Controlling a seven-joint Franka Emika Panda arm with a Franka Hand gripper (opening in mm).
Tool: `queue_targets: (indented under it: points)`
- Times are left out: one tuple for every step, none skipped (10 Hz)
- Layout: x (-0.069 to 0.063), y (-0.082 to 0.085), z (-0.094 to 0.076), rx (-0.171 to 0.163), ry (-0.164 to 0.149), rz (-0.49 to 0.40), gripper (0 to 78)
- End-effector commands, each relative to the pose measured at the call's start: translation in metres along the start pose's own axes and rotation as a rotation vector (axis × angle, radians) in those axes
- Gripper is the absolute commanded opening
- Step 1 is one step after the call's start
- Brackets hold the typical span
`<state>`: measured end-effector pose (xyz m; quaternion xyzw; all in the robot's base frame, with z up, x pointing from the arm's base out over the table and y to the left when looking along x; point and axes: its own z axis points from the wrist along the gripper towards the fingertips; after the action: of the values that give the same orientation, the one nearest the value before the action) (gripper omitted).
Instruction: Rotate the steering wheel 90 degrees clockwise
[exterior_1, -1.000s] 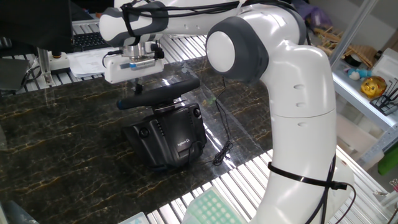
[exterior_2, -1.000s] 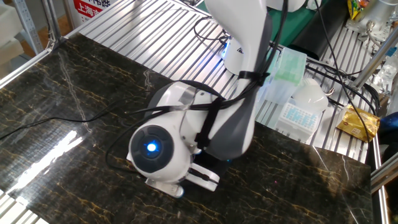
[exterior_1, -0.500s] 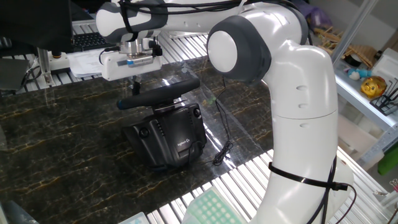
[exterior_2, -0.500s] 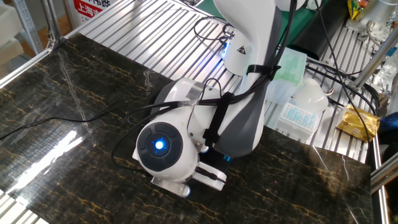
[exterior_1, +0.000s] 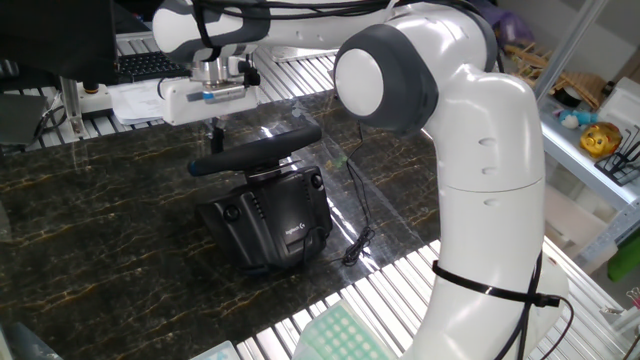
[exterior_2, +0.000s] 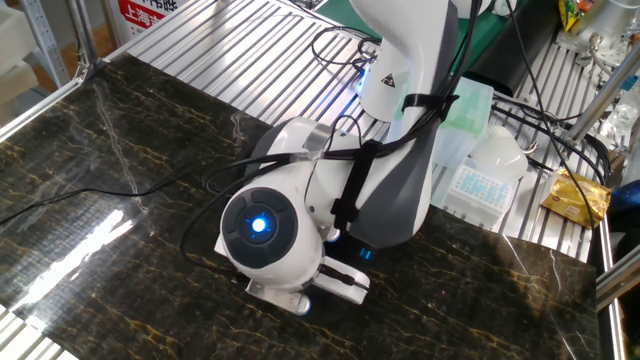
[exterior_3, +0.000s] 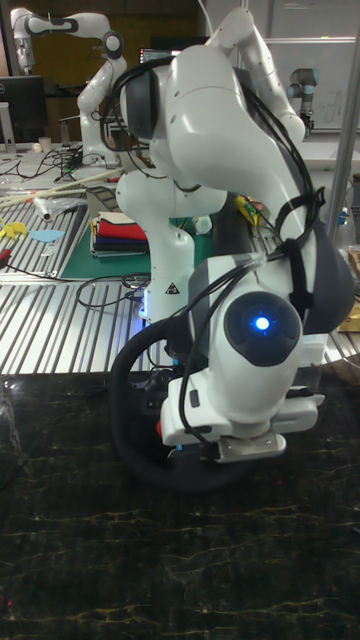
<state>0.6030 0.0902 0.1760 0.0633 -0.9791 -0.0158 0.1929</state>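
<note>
The steering wheel (exterior_1: 262, 148) shows edge-on as a black rim, tilted above its boxy black base (exterior_1: 272, 215) with a white logo. My gripper (exterior_1: 215, 129) hangs just above the left part of the rim, clear of it, its dark fingers together under the white hand and holding nothing. In the tall fixed view, the rim (exterior_3: 124, 405) curves out as a black arc to the left of and below my wrist and gripper. The other fixed view has my arm covering both the wheel and the gripper.
A thin black cable (exterior_1: 358, 218) runs from the base to the right across the dark marble table (exterior_1: 90, 250). Ribbed metal surrounds the marble, and a green rack (exterior_1: 335, 335) sits at the front edge. Another cable (exterior_2: 60, 195) lies on the marble. Cluttered shelves stand at the right.
My gripper has risen and drifted slightly left, away from the rim it was close above. The wheel and base have not visibly moved.
</note>
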Motion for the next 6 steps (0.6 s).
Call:
queue_targets:
  points:
    - [0.002, 0.004, -0.007, -0.026, -0.014, -0.016, 0.0]
    - [0.004, 0.007, -0.008, -0.026, -0.014, -0.013, 0.0]
    - [0.006, 0.009, -0.009, -0.037, -0.014, -0.002, 0.0]
    - [0.007, 0.011, -0.01, -0.043, -0.014, 0.005, 0.0]
    - [0.008, 0.011, -0.014, -0.057, -0.011, 0.01, 0.0]
    - [0.009, 0.009, -0.019, -0.057, -0.01, 0.01, 0.0]
